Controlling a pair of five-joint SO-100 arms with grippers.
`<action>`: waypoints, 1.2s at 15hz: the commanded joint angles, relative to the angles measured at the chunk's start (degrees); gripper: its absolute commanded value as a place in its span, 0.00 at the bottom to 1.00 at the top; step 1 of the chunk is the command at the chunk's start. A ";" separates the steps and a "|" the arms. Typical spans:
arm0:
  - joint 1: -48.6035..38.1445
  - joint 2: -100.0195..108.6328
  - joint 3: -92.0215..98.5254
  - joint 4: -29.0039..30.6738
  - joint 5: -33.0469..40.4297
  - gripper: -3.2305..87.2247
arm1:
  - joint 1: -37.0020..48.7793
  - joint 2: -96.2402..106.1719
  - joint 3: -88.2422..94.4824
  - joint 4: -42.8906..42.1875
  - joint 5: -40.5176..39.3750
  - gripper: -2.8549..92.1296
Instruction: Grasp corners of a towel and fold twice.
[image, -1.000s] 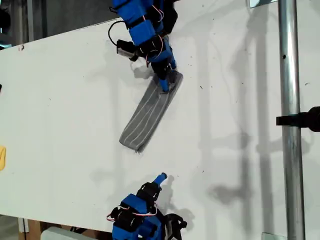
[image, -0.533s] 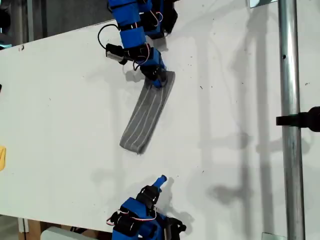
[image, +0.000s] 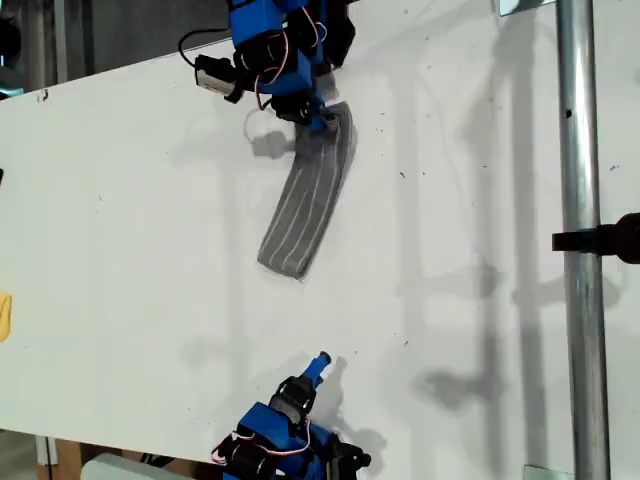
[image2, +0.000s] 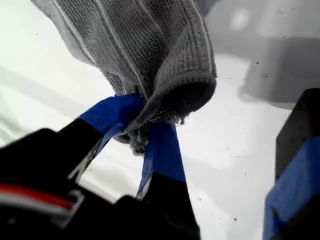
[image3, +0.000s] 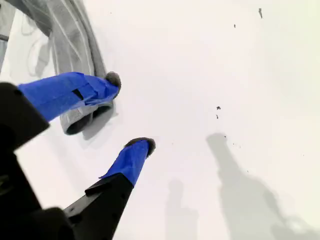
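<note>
My first gripper (image2: 142, 132) pinches a bunched end of the towel (image: 310, 195) — at 12 o'clock in exterior view, w/ the folded strip trailing toward centre of the table (image: 120, 230). My second gripper (image3: 130, 117) hangs w/ jaws apart, nothing between them, at 6 o'clock — well apart from the cloth.

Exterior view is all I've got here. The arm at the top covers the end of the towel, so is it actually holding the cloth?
Observer: Yes. In the first wrist view my first gripper is shut on the towel, with bunched fabric pinched between its blue fingers.
Operator: Is it one layer or several?
Observer: Several; the cloth doubles over in a thick rolled fold just above the jaws.
Operator: And the arm at the bottom?
Observer: My second gripper is open and holds nothing. Its view shows bare white table between the fingertips, with the towel's far end beyond them.
</note>
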 joint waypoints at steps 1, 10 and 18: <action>-0.79 0.53 -0.70 -1.41 0.35 0.22 | 2.64 -0.26 -7.73 -2.72 -3.34 0.03; -1.23 -0.62 -0.18 -5.36 0.70 0.22 | 19.69 -37.27 -34.01 -32.78 -28.21 0.03; -1.93 -0.97 3.60 -10.02 0.97 0.22 | 15.82 -52.73 -62.75 -46.23 -46.76 0.22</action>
